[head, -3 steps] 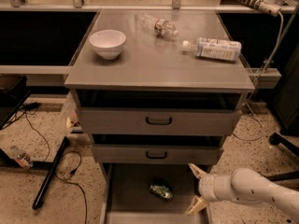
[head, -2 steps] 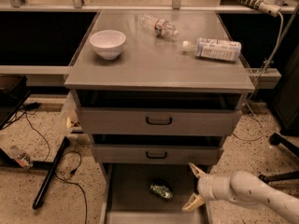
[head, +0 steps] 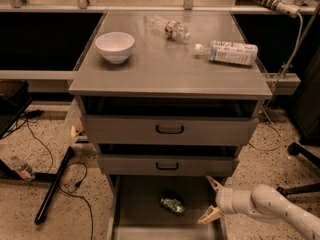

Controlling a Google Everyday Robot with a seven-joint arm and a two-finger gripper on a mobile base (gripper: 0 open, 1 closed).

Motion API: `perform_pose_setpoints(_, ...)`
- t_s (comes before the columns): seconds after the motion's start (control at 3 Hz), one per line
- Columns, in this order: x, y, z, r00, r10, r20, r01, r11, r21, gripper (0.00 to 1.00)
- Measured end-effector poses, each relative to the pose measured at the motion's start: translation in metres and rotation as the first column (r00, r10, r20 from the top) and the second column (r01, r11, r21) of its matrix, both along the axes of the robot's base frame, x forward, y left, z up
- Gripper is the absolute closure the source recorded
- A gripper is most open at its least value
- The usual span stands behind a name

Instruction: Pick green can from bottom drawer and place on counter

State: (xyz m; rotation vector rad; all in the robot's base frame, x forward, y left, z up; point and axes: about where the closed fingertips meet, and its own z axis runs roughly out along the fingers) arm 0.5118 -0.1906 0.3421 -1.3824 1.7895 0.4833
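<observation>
The gripper (head: 207,200) hangs low at the right edge of the open bottom drawer (head: 137,206), its two pale fingers spread wide apart and holding nothing, pointing left toward the green can (head: 172,204). The can lies on its side on the drawer floor just left of the gripper, near the fingertips but not touching them. Well above the gripper, the counter (head: 170,71) carries a white bowl (head: 115,46) far up to the left and two clear plastic bottles lying down, one (head: 231,52) almost straight above, the other (head: 169,28) further back and left.
</observation>
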Motion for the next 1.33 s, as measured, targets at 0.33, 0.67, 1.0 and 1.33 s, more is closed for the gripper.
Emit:
perform_pose_setpoints(0.33,0.006,0.009,-0.016,1.0000,-0.001,-0.003,0.002,0.999,0.032,0.00)
perform_pose_setpoints(0.67,0.021,0.022,-0.050,0.9998,-0.011,-0.019,0.012,0.998,0.065,0.00)
perform_pose_setpoints(1.0,0.030,0.034,-0.084,0.9990,-0.017,-0.042,0.020,0.997,0.077,0.00)
perform_pose_setpoints(1.33,0.031,0.048,-0.115,0.9995,-0.001,-0.032,0.003,0.998,0.065,0.00)
